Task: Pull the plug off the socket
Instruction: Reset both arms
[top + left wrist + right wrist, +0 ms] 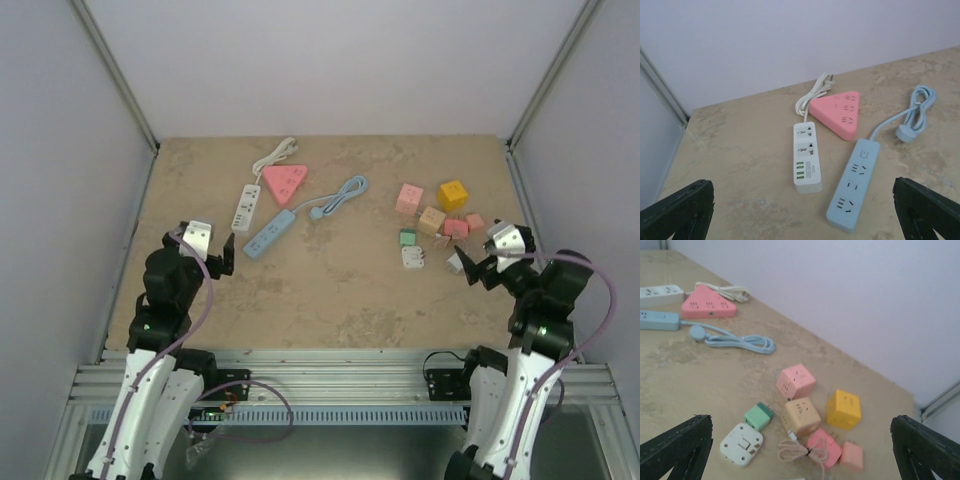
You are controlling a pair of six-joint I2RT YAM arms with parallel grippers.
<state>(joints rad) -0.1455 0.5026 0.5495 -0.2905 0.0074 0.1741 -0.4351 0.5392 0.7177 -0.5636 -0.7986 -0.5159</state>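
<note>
Right wrist view: green plug (758,416) just beside white socket block (741,444) on the tabletop (690,375); seated or not, I cannot tell. My right fingers (675,445) and left fingers (680,212) gape wide, empty. I'd brace the block, pull straight.

Soft, even light is coming from above, casting only faint, short shadows beside the blue power strip (853,185) and the yellow cube (844,409). The table (330,290) is looking matte and evenly lit. The right wrist view is looking slightly hazy.
</note>
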